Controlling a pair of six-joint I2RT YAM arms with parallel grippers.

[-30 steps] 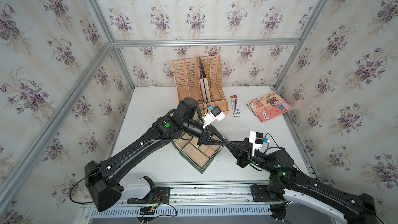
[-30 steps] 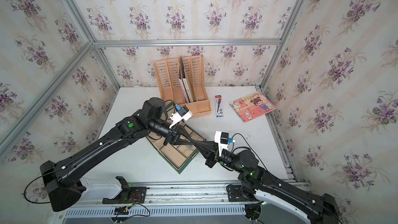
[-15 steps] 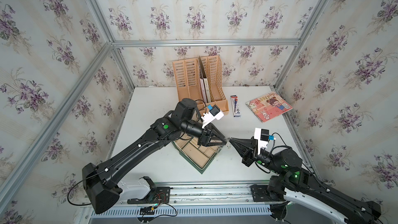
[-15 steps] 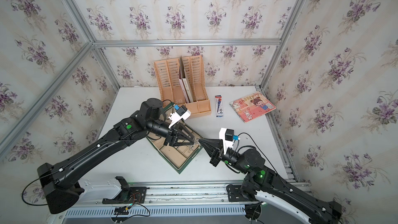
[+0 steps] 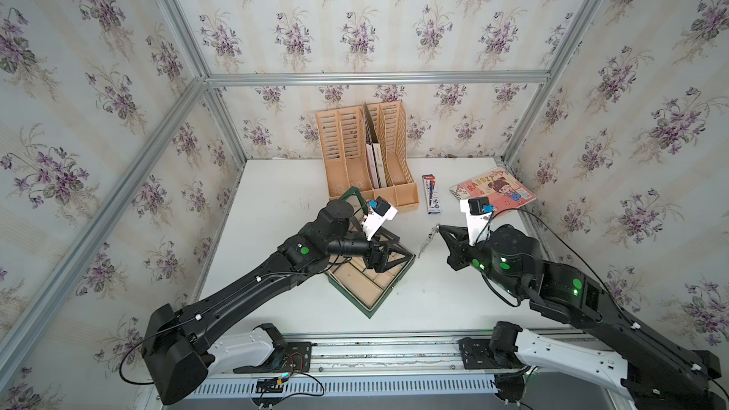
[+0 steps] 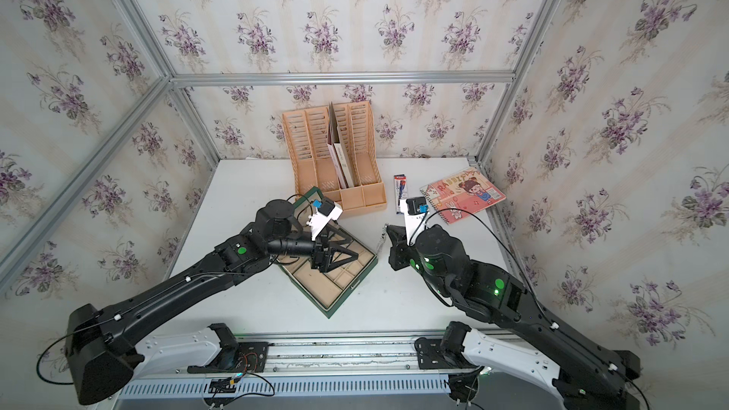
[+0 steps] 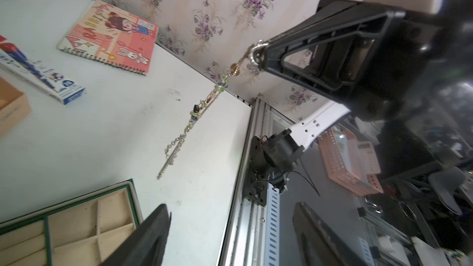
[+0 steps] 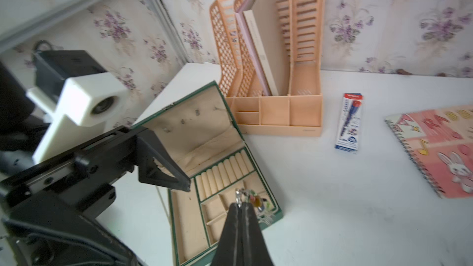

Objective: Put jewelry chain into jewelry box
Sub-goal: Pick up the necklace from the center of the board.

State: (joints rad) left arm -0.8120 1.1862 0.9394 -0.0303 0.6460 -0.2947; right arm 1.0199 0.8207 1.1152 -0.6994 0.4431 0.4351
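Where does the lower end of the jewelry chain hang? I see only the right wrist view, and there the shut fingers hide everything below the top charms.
Observer: In the left wrist view the jewelry chain hangs from the right gripper, its lower end over bare white table, beside the jewelry box, not over it.
Operator: Does the left gripper hold any part of it?
Observer: No. In both top views the left gripper stands open and empty over the box.
Operator: On which side of the box is my gripper?
Observer: In a top view its tip is apart from the box, on the side toward the spiral notebook.
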